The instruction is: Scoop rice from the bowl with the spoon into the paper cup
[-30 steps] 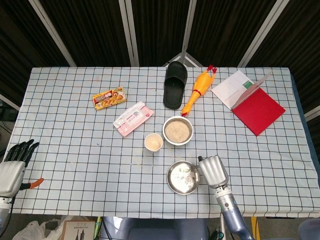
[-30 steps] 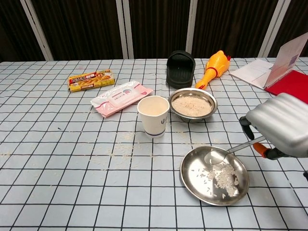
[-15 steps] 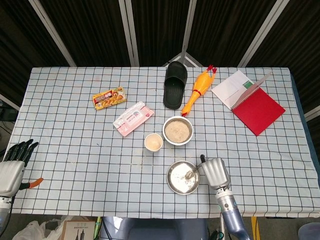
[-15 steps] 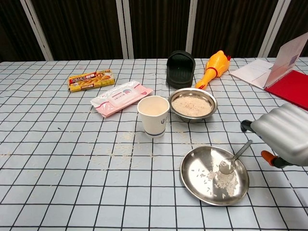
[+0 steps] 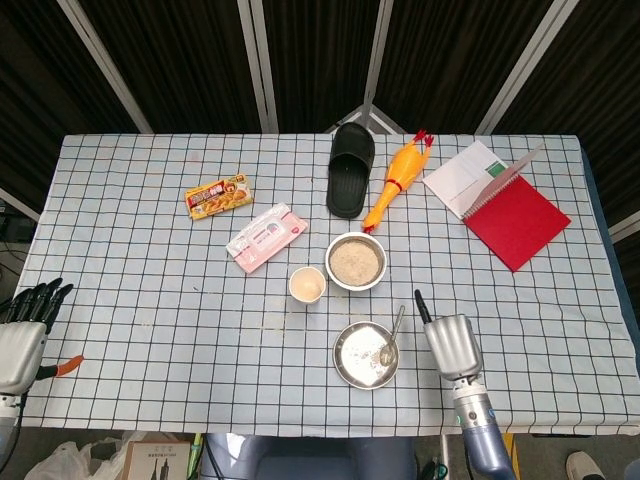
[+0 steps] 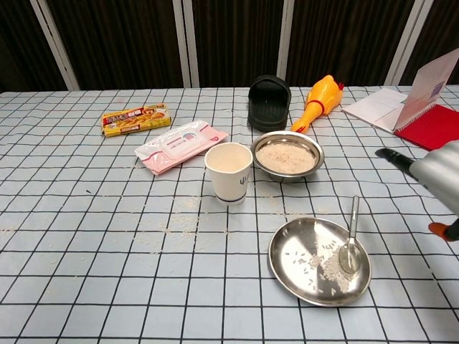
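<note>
The spoon (image 6: 351, 234) is lying loose, not in either hand. Its bowl end sits inside the steel plate (image 6: 301, 269), among a thin scatter of rice grains, and its handle leans on the plate's far rim and sticks out past it. The long axis runs almost straight away from the robot, handle pointing toward the far side of the table, scoop end nearest the robot.

The right hand (image 5: 454, 344) is just to the right of that plate, apart from the spoon and touching nothing on the table. Seen from above, its silver back faces up and a dark fingertip pokes out ahead of it; I cannot tell whether the fingers underneath are curled or spread. In the chest view it (image 6: 436, 172) is only partly in frame at the right edge.

Beyond the plate, further from that hand and to its left, stands the rice bowl (image 6: 287, 154), well filled, and just left of it the paper cup (image 6: 229, 172), upright. Loose grains lie on the cloth around the cup.

The left hand (image 5: 24, 330) hangs at the far left edge of the table, dark fingers straight and slightly apart, holding nothing.
</note>
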Controlling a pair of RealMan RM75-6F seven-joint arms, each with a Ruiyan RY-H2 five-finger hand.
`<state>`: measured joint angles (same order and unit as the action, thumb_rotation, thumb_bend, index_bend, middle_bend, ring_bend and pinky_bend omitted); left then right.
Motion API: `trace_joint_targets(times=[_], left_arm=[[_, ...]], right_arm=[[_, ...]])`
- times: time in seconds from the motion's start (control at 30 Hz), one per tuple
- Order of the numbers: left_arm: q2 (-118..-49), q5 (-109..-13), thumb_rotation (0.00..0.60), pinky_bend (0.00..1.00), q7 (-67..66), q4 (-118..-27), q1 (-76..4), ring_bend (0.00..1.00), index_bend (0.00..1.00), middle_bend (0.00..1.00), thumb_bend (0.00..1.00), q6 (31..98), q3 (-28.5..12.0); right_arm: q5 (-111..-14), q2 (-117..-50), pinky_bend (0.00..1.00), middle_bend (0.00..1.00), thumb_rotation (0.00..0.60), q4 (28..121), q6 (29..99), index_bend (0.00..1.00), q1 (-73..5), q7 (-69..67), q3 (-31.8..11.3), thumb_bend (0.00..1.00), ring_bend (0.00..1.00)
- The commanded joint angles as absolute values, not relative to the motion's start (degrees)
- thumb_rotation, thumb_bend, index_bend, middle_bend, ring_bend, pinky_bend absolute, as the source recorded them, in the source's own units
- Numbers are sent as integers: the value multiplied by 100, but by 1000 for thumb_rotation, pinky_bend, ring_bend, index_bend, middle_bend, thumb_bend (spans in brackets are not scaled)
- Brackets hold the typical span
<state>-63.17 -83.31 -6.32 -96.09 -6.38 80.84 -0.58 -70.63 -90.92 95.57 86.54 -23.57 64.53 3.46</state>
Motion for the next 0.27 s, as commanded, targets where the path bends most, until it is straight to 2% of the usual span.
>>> trace_joint_targets(times=[0.03,0.17,0.23,0.27], left_arm=[[-6335,-8365,600,0,-626,-9565,-624,0,0,0,0,8138,-68],[-6381,-8454,600,0,-672,-9481,-601,0,0,0,0,8256,-78],[-6401,-8544,600,0,-728,-9418,-597,0,0,0,0,8308,-60],[-6416,-8605,600,0,-746,-9380,-591,0,0,0,0,8342,-43]], right_arm=[[-7677,-8547,783,512,600,9724,9069,0,-2129,5826,521,284,530],[-8074,-7995,405,78,600,9827,9325,0,-1847,4872,790,275,69],[-8140,-7735,286,5,600,9849,9396,0,-1702,4447,926,257,5],[-8206,-7574,239,0,600,9841,9430,0,-1625,4202,1014,245,0]])
